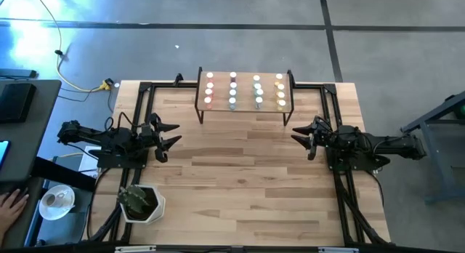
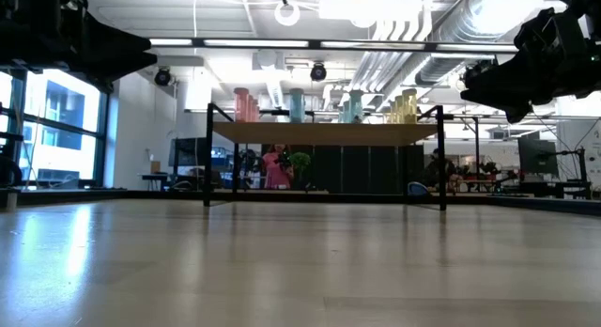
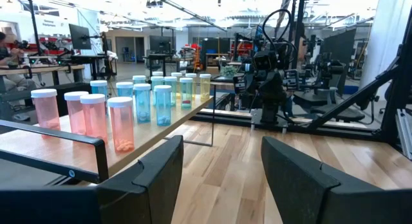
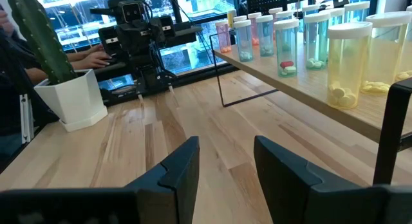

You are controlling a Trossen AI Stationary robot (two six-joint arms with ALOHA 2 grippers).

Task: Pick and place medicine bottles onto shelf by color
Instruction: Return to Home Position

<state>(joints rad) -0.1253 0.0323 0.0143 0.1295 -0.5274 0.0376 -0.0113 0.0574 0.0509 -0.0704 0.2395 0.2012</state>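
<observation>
The shelf [image 1: 243, 107] stands on thin black legs at the table's far middle. On it the medicine bottles [image 1: 244, 91] stand upright on their bases in four colour rows: pink [image 3: 96, 118], blue [image 3: 161, 103], green [image 4: 286, 40] and yellow [image 4: 351, 60]. All have white caps. My left gripper [image 1: 170, 135] hovers open at the table's left, level, pointing toward the right, with nothing between its fingers [image 3: 154, 179]. My right gripper [image 1: 301, 136] hovers open at the table's right and faces it, also with nothing between its fingers [image 4: 180, 169]. Both are nearer than the shelf and apart from it.
A white pot with a cactus [image 1: 142, 202] sits at the table's near left corner. Black frame rails [image 1: 341, 202] run along both sides of the table. A person's hand [image 1: 11, 206] rests on a side desk beyond the left edge. Bare wood lies between the grippers.
</observation>
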